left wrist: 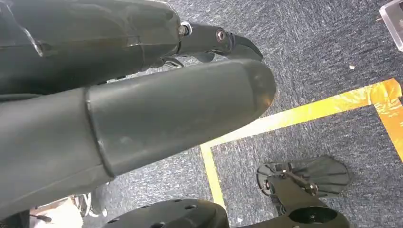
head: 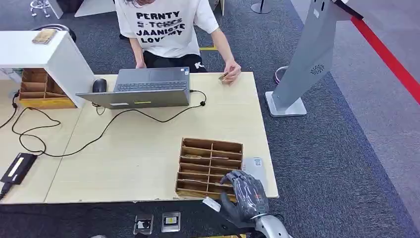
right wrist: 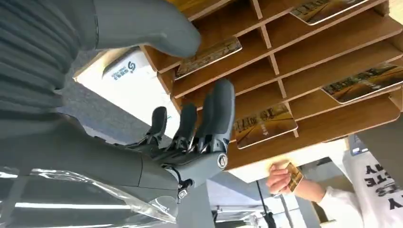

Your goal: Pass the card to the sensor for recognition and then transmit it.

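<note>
The robot's grey right hand [head: 245, 196], fingers loosely apart and holding nothing, hovers over the slotted wooden card rack [head: 210, 167]; a person's hand [head: 231, 72] across the table holds a small gold card [head: 223, 76], its direction unclear. The left hand [left wrist: 142, 104] is too close to judge.

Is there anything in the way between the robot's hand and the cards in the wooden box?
Nothing visible blocks it. The right hand hovers at the near right corner of the slotted wooden box, fingers spread just off the open slots. Cards lie in them uncovered.
</note>
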